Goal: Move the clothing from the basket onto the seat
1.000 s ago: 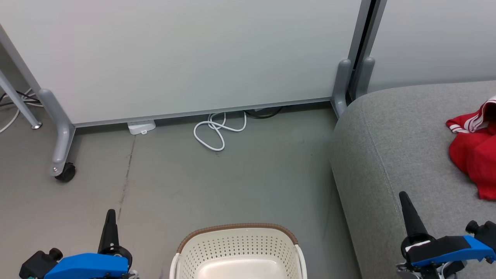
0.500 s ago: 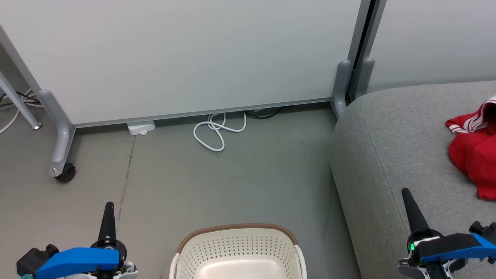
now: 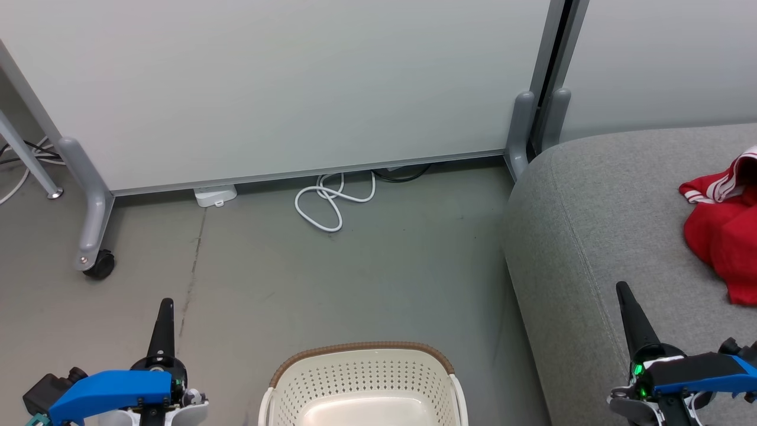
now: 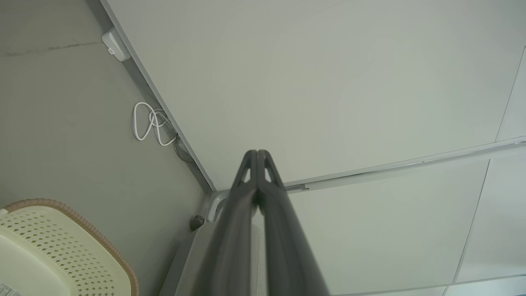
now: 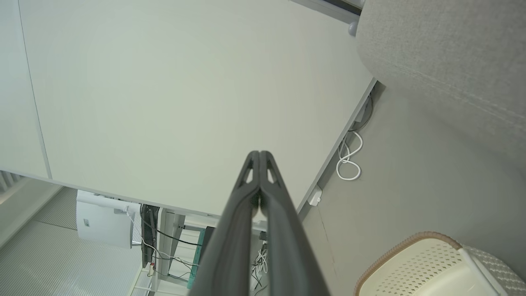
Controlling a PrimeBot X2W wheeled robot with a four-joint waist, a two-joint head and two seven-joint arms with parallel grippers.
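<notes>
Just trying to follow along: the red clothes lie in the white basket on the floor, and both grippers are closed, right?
Not quite: the head view shows the red clothes on the grey seat, not in the white basket on the floor. The left gripper and right gripper are indeed closed.

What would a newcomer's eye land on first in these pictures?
The bright red clothing stands out most, heaped on the grey seat at the right edge of the head view. Next comes the cream basket on the floor at bottom centre, and a looped white cable by the partition behind it.
</notes>
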